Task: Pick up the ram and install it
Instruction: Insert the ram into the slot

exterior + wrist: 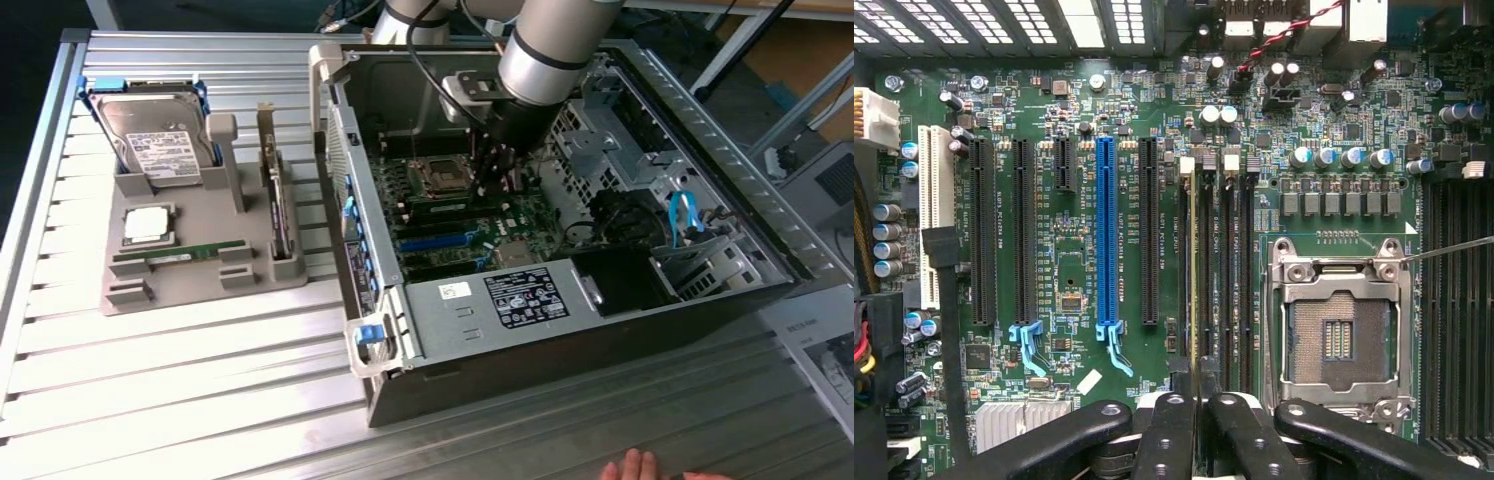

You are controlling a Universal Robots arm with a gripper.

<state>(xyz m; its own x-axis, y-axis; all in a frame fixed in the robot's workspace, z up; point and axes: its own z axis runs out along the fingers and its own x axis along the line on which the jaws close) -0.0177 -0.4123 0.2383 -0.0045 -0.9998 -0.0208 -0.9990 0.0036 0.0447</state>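
While the gripper (1199, 415) is pinching almost shut on the ram (1195, 270), the stick is hanging edge-on over the memory slots (1226, 270) beside the processor socket (1341, 335). To my eye it's needing square alignment and an even downward press.

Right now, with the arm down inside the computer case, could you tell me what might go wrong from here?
1. The fingers grip the ram edge-on at closely spaced memory slots; a small offset could seat it crookedly or in the wrong slot.
2. The open processor socket sits right beside them; a slip could strike it.
3. A person's hand lies on the table near the case.
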